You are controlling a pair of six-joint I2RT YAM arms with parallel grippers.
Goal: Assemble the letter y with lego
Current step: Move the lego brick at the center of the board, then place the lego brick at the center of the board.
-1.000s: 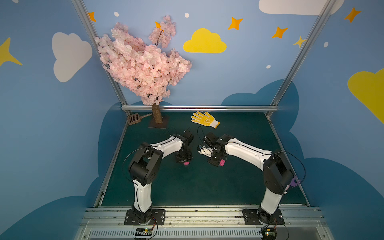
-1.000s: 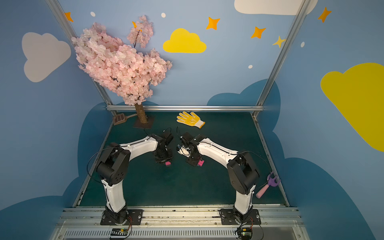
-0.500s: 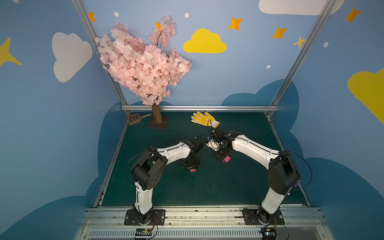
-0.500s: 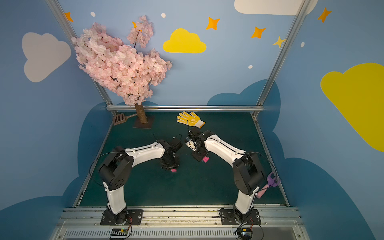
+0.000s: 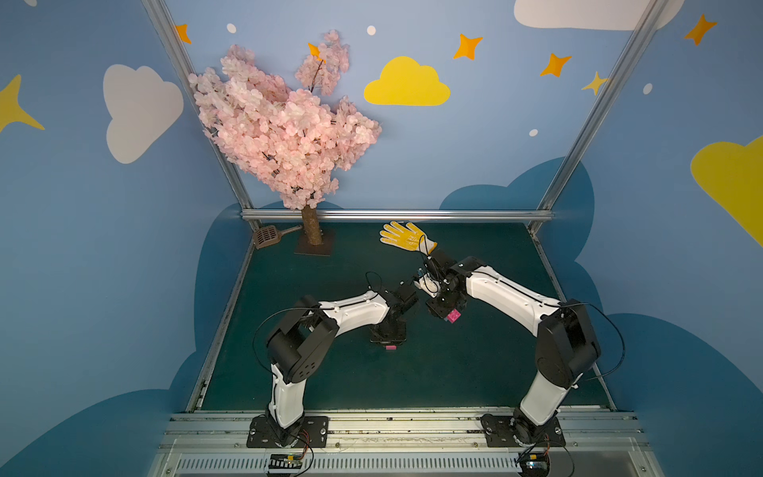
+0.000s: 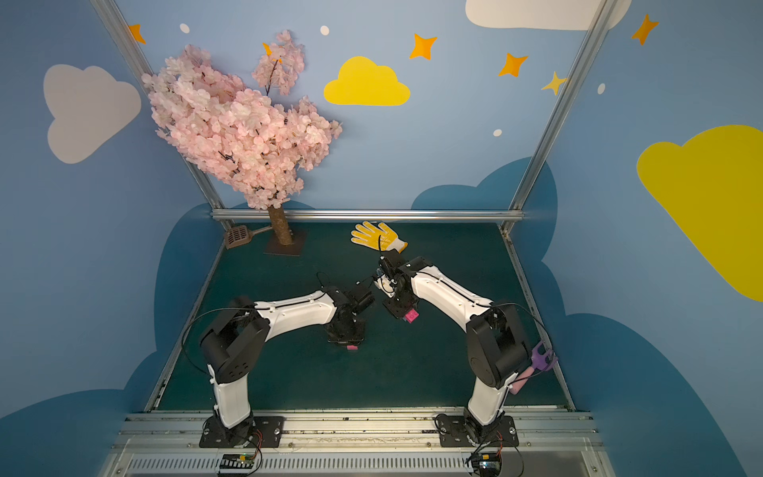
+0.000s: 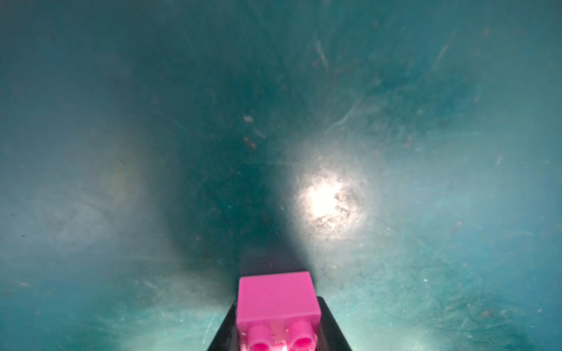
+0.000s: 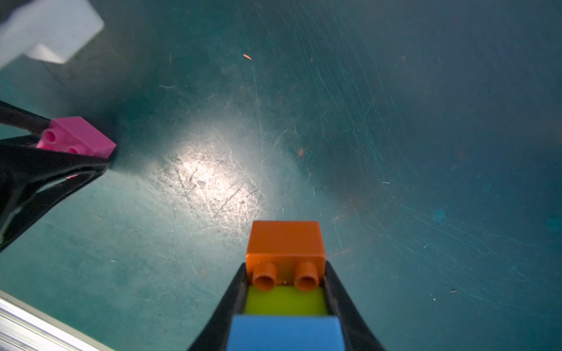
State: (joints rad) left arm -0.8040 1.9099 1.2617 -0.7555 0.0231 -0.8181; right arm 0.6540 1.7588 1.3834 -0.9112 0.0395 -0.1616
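Note:
My left gripper (image 5: 388,336) (image 6: 347,336) (image 7: 278,322) is shut on a pink lego brick (image 7: 276,301) (image 5: 390,347) (image 6: 351,347), held low over the green mat mid-table with its studs facing the wrist. I cannot tell whether it touches the mat. To its right my right gripper (image 5: 448,309) (image 6: 402,309) (image 8: 286,288) is shut on a joined stack: orange brick (image 8: 286,240) at the tip, lime green brick (image 8: 286,299), blue brick (image 8: 286,332). In both top views a second pink brick (image 5: 454,316) (image 6: 411,316) shows at that gripper's tip. The right wrist view also shows the left gripper (image 8: 77,142) with its brick. No finished letter y shows.
A yellow glove (image 5: 406,237) lies at the back, just behind the right arm. A pink blossom tree (image 5: 313,231) and a brown scoop (image 5: 268,235) stand back left. A purple and pink tool (image 6: 536,363) lies at the right edge. A metal rail (image 8: 30,328) runs along the front.
The left gripper has carried its pink brick to the right and nearer the front, lower over the mat. The right gripper with its stack has shifted a little right and back.

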